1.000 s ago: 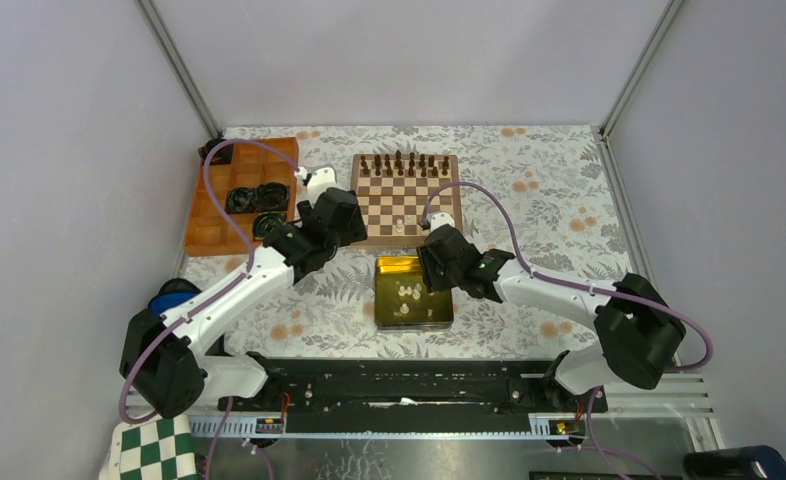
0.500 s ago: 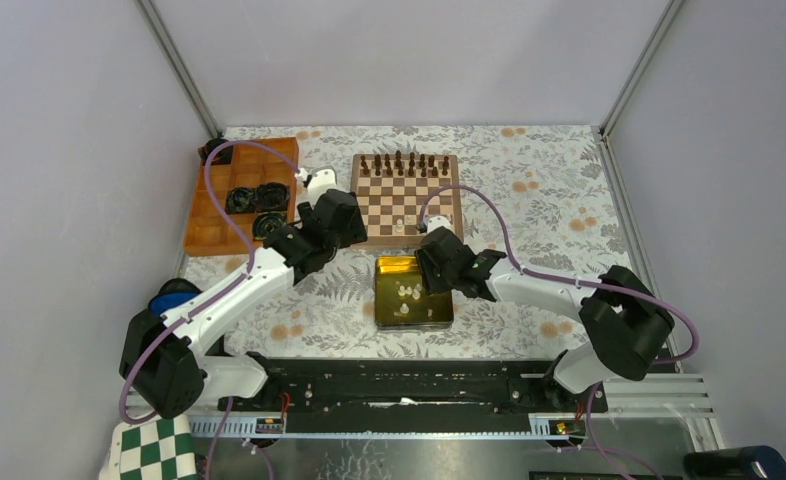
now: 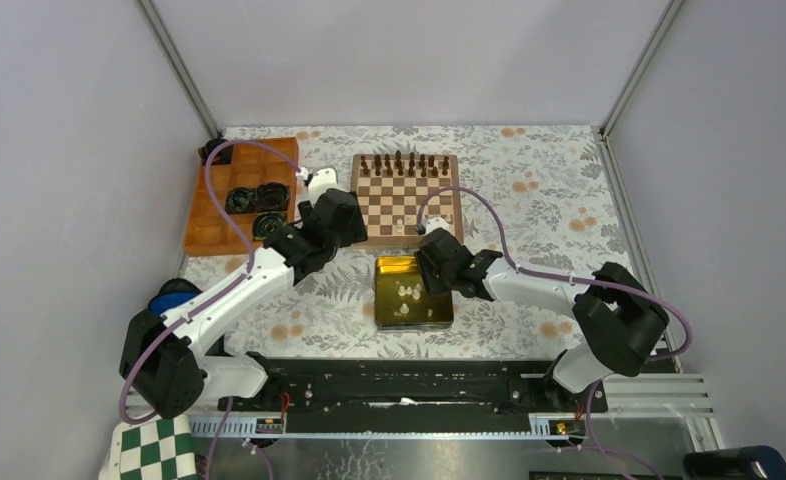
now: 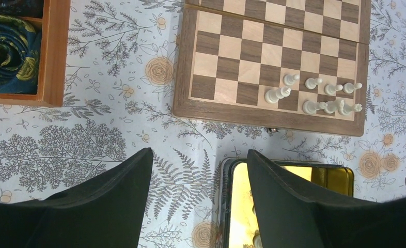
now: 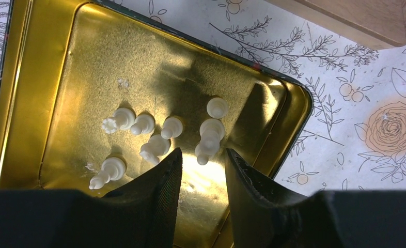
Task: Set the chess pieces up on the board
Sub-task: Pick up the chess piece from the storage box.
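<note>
While the right arm's fingers (image 5: 171,168) are hanging slightly parted over the gold tin (image 5: 30,77), pinching nothing, a handful of cream-white chess pieces (image 5: 154,147) are lying loose on the tin's floor, the tallest just ahead of the gap between the tips. Beyond the tin's far edge the board (image 4: 216,112) is sitting flat on the flowered desk (image 3: 559,190), with more cream pieces clustering in two short rows at the board corner nearest the tin's right side and the dark brown pieces (image 3: 404,163) lining the edge farthest from the tin. Off the tin's far left corner the left arm's fingers (image 4: 134,178) are hovering spread wide above the desk, holding nothing, the tin's rim showing between them in the wrist view. Well away to the far left of the tin an orange tray (image 3: 209,225) is holding dark rolled items in its compartments.
</note>
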{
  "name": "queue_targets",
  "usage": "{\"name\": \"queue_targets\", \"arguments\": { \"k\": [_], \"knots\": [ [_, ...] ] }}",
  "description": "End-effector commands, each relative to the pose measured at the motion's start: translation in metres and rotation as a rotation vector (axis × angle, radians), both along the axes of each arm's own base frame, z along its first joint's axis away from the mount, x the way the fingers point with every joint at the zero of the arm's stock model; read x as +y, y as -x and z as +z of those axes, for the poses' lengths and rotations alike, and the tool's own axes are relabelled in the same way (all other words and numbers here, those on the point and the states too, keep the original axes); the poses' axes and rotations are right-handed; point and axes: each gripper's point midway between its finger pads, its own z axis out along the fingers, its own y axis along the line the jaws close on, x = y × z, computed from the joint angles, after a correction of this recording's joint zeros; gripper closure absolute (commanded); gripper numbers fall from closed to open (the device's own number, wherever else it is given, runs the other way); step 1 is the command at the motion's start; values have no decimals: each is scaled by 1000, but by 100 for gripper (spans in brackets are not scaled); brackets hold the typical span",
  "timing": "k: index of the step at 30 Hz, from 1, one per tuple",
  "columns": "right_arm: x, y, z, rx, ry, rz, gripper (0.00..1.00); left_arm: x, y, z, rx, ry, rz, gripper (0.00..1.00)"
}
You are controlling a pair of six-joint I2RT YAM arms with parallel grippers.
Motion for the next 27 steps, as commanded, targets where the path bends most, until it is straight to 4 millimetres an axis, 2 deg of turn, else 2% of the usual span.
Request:
{"name": "queue_targets", "arguments": {
  "k": [1,17,23,27],
  "knots": [
    [13,-16,15,-67,-22,0,58,-3,-5,12,-54,20,-13,25],
    [17,-22,17,-79,-21,-1,67,0,-1,11,-56,9,-22,25],
    [14,-22,15,-75,-11,-10,76,1,0,9,-54,7,-25,25],
    [11,-21,14,-75,-1,-11,87,2,1,9,-55,4,-24,25]
  ]
}}
